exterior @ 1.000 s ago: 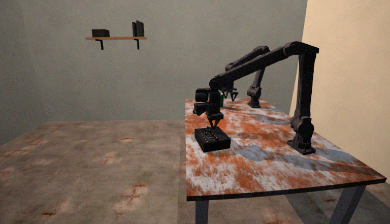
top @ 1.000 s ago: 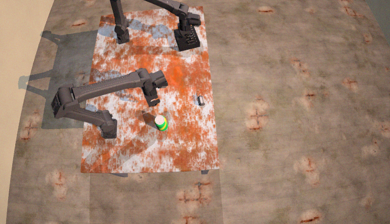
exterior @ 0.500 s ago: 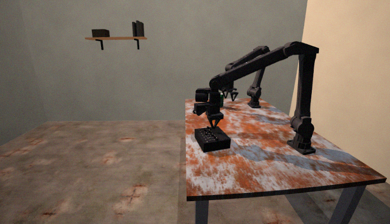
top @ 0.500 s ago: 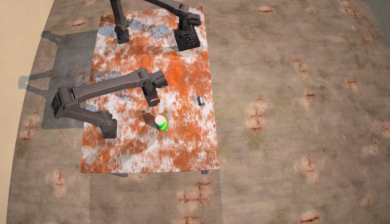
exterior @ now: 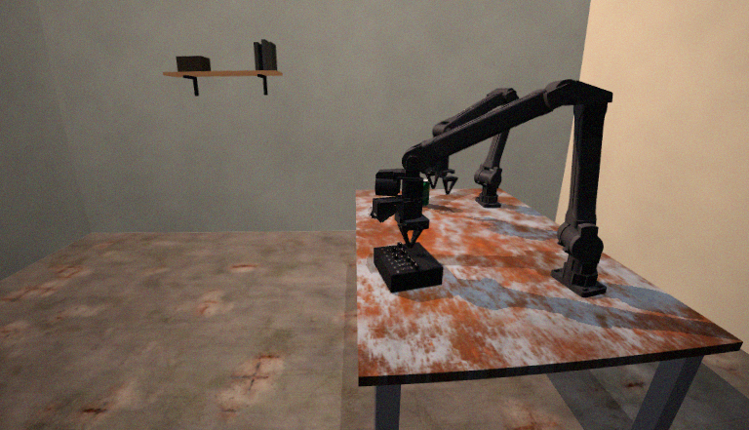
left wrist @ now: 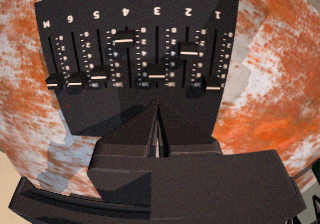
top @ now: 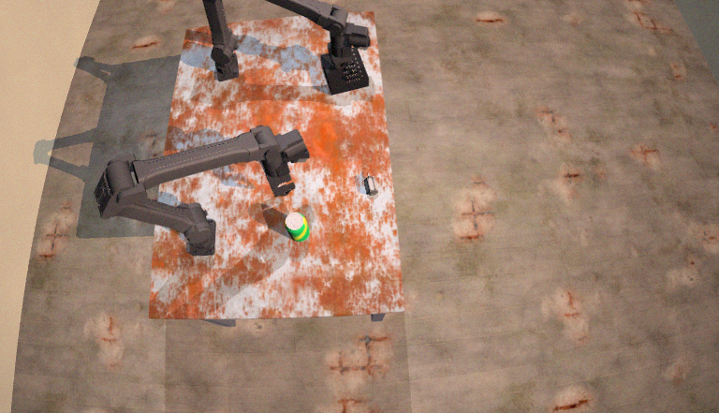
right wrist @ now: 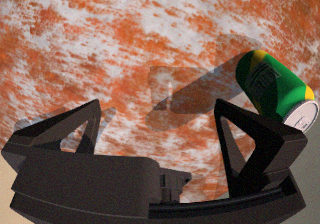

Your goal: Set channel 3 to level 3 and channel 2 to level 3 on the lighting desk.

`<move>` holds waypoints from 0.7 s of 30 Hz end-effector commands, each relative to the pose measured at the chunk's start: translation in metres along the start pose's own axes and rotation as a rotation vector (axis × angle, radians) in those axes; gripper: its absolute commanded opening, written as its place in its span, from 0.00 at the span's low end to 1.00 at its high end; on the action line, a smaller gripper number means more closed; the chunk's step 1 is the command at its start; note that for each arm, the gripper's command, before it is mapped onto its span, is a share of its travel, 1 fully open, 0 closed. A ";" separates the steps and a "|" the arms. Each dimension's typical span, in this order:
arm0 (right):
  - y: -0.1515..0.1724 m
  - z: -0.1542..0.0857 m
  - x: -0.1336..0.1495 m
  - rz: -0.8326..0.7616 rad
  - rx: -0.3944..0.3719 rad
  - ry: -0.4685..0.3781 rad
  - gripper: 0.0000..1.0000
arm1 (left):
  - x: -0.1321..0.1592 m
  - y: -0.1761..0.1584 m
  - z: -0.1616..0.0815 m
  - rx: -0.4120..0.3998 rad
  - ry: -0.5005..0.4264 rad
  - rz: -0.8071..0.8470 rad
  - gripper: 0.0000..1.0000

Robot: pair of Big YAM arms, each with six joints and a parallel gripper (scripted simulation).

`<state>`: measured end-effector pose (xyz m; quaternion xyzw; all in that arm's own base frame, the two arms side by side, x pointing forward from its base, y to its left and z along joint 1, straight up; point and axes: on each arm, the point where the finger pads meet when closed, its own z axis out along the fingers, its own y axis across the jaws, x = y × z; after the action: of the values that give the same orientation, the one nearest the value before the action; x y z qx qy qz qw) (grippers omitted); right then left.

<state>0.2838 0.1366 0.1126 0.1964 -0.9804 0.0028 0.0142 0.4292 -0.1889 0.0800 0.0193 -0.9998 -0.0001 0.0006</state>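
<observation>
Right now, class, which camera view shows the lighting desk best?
The left wrist view: the lighting desk's channel labels and fader caps are readable there. The top view shows it partly covered by the arm; the exterior view shows its box shape, faders tiny. The right wrist view doesn't show it.
</observation>
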 end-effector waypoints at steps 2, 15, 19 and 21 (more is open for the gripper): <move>0.001 -0.011 -0.011 0.000 -0.002 -0.033 1.00 | -0.005 -0.009 0.005 0.005 -0.013 -0.002 0.00; 0.001 -0.011 -0.011 0.000 -0.002 -0.033 1.00 | -0.015 -0.014 -0.006 0.025 -0.051 -0.001 0.00; 0.001 -0.011 -0.011 0.000 -0.002 -0.033 1.00 | -0.013 -0.013 -0.003 0.021 -0.045 -0.001 0.00; 0.001 -0.011 -0.011 0.000 -0.002 -0.033 1.00 | -0.013 -0.013 -0.003 0.021 -0.044 -0.001 0.00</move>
<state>0.2838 0.1366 0.1126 0.1964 -0.9804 0.0028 0.0142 0.4289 -0.1888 0.0705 0.0194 -0.9998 -0.0004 0.0012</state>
